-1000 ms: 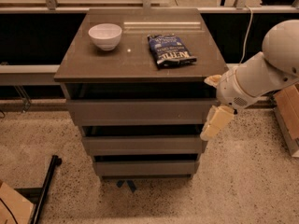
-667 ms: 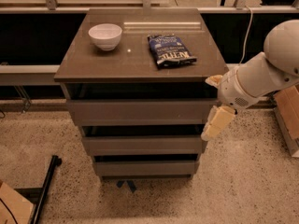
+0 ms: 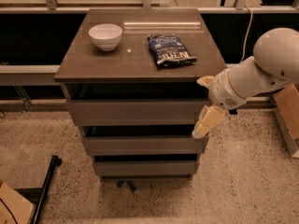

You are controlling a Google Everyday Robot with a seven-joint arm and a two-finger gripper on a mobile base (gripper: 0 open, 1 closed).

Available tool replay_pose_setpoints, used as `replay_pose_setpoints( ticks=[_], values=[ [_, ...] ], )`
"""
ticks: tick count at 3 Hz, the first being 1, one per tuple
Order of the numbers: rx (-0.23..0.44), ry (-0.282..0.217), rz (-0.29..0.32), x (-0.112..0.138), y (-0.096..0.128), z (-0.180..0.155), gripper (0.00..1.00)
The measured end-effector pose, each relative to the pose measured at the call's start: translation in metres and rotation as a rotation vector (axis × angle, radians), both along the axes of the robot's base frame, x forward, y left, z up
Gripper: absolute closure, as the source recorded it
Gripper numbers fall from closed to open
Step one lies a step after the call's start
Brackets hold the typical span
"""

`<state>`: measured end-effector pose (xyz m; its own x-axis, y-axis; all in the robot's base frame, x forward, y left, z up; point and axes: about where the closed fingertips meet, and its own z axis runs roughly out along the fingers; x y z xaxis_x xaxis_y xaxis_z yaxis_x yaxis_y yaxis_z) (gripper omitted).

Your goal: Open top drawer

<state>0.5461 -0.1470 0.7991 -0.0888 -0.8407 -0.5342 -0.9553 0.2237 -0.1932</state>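
The top drawer (image 3: 135,112) is the widest grey-brown front, just under the cabinet's tabletop (image 3: 93,64), with a dark gap above it. Two narrower drawer fronts (image 3: 142,145) sit below it. My gripper (image 3: 202,107) is at the drawer's right end, on a white arm (image 3: 261,71) that reaches in from the right. Its cream fingers are spread open. One fingertip (image 3: 204,81) is by the tabletop's front right corner. The other (image 3: 205,122) hangs at the drawer front's lower right corner. It holds nothing.
A white bowl (image 3: 105,35) and a blue snack bag (image 3: 170,49) lie on the tabletop. A cardboard box (image 3: 289,113) stands on the floor at the right. A black stand leg (image 3: 44,190) and more cardboard (image 3: 11,209) are at the lower left.
The gripper has shifted slightly left, closer to the right end of the top drawer. The drawers, bowl and bag have not moved.
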Motion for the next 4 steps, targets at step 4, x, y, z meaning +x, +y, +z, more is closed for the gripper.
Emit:
replay_pose_setpoints(
  ticks=[4],
  values=[
    [0.063, 0.049, 0.027, 0.06, 0.016, -0.076, 0.0]
  ],
)
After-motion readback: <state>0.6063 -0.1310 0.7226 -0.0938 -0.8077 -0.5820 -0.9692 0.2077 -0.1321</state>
